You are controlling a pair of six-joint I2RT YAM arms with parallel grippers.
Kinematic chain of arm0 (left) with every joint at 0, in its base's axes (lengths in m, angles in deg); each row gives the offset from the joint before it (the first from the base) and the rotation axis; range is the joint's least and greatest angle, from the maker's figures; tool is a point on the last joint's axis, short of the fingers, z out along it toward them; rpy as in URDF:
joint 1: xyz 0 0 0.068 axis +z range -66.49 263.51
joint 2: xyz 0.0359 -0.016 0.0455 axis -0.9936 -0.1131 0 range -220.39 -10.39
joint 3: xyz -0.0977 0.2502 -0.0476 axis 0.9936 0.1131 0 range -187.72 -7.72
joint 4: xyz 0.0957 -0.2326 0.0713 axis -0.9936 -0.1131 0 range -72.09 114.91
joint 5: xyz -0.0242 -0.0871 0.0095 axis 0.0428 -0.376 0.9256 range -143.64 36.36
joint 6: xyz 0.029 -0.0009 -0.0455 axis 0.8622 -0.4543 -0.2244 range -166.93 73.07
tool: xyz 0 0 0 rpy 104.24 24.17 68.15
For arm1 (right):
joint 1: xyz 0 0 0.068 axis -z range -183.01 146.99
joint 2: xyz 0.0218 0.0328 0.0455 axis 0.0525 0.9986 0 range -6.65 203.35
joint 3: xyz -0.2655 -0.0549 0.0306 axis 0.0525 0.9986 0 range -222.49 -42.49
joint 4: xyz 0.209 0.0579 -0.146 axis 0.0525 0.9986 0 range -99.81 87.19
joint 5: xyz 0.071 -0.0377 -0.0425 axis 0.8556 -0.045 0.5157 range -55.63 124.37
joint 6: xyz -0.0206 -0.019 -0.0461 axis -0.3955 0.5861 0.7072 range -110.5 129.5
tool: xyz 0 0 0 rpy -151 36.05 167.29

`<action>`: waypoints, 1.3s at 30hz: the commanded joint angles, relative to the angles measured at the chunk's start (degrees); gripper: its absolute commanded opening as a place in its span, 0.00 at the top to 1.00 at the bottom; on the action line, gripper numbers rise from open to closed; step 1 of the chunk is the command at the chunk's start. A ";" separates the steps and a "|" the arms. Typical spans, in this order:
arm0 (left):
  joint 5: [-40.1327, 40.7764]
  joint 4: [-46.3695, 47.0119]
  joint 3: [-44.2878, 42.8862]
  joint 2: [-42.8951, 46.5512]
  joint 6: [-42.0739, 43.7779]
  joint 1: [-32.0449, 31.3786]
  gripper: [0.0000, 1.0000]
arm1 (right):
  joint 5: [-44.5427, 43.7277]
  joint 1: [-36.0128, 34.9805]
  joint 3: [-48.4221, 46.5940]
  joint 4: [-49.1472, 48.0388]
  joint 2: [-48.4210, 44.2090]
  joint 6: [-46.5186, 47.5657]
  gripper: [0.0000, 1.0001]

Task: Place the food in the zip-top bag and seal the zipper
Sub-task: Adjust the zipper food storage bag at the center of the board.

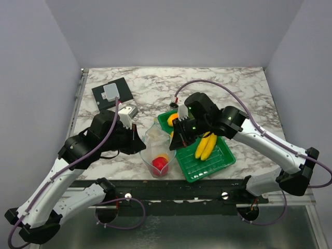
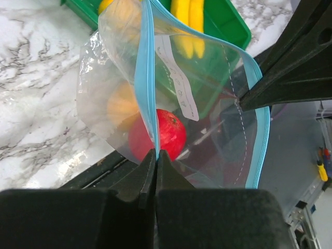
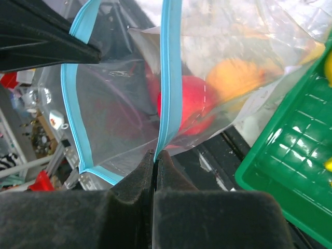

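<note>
The zip-top bag (image 1: 157,148) hung between the two grippers at about 6 o'clock of the marble table (image 1: 233,93), at its near edge, with the mouth upward and pulled open. The left gripper (image 2: 156,155) had its jaws pressed together on the zipper (image 2: 144,78) at the 9 o'clock side of the mouth. The right gripper (image 3: 155,154) pinched the same light blue strip at the 3 o'clock side, its jaws also closed on it with no gap to see. At the bottom of the bag lay the red apple (image 2: 167,134) and, just beside it, a round orange (image 2: 122,104). The green slatted tray (image 1: 220,162) stood just beside the bag, at about 4 o'clock of the table. The bunch of bananas (image 1: 206,146) lay in it, and a yellow-orange piece (image 1: 173,118) lay at the tray's far corner. The black body of the right gripper hung over the left part of the tray, close to the bananas, and hid some of the tray from the top camera. At 10 o'clock of the table, well apart from the bag, lay a black pad (image 1: 123,88) with a small grey box (image 1: 110,92) on it.
</note>
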 commanded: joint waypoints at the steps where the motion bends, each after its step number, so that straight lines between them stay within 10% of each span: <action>1: -4.68 -0.14 -0.12 1.31 -2.43 -0.33 1.00 | 8.14 -0.30 0.38 2.28 -0.95 0.22 0.99; 19: 2.39 14.95 8.47 -10.92 0.43 6.37 1.00 | 7.23 8.88 -17.55 -2.29 22.54 4.07 0.99; 39: -5.59 21.98 6.89 -19.96 2.12 23.67 1.00 | 10.49 20.60 -11.29 -13.25 25.30 -0.87 0.99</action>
